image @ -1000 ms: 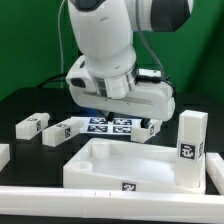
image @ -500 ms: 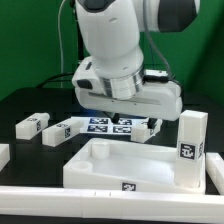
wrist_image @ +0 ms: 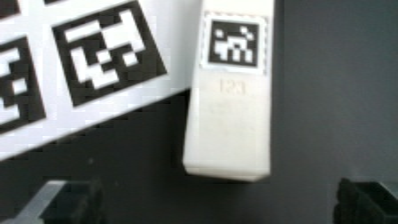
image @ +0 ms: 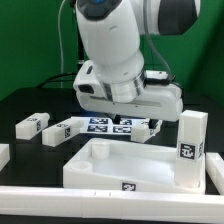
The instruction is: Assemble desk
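White plastic leg (wrist_image: 231, 100) lies flat on the black table (image: 20, 105), one long edge touching the marker board (wrist_image: 89, 60), as the arm (image: 110, 50) hangs over it, far behind the desk top (image: 95, 175). The gripper (wrist_image: 217, 205) is spread wide and holds nothing: in the wrist view its 2 dark fingers (wrist_image: 63, 200) stand well apart, with the leg's plain end just ahead of the gap and not yet between them. The tray-like desk top sits near the front of the scene. 1 leg (image: 190, 145) stands upright at its end on the exterior view's right; whether it is fastened cannot be told. 2 more legs (image: 32, 124) (image: 60, 130) lie on the exterior view's left, near the board.

The step in hand looks like the reach for the next leg. The next move likely calls for shifting along until the block sits between the fingers, squaring them to its long sides, lowering, then closing, with care not to catch the board's edge.
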{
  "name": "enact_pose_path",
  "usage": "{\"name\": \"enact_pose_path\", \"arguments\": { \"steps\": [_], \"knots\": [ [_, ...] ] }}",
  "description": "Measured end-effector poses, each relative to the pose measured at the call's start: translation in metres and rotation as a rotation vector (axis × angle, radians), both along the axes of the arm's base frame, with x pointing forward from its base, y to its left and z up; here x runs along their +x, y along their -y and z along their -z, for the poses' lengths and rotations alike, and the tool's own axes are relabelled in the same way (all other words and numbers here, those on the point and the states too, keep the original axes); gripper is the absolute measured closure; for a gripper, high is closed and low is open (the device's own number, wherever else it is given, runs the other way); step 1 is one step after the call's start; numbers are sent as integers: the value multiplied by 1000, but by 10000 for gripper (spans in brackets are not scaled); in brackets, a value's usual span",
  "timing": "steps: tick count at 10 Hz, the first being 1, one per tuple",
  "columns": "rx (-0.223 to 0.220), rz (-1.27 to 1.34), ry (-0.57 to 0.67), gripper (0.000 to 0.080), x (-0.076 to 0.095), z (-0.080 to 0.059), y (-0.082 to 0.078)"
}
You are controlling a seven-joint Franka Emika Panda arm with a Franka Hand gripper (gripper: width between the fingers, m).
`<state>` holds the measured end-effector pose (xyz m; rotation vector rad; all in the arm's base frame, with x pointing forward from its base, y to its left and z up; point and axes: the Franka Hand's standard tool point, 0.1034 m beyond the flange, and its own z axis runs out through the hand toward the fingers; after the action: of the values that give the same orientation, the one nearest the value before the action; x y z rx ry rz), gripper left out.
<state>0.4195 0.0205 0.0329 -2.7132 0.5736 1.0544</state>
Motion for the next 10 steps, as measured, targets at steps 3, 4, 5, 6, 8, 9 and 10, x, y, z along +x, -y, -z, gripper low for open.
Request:
{"name": "enact_pose_path", "arguments": {
  "steps": [3,4,5,6,8,9,10],
  "knots": [
    [53,-8,-156,151,-1,8,0],
    [58,-8,-179,151,-1,13,0],
    [57,-10,-180,151,-1,15,0],
    [56,-11,-178,151,-1,16,-1],
    [55,-12,-188,151,-6,21,-2],
    [55,-11,-197,151,-9,24,-2],
    [55,-12,-207,151,-14,26,-2]
  ]
}}
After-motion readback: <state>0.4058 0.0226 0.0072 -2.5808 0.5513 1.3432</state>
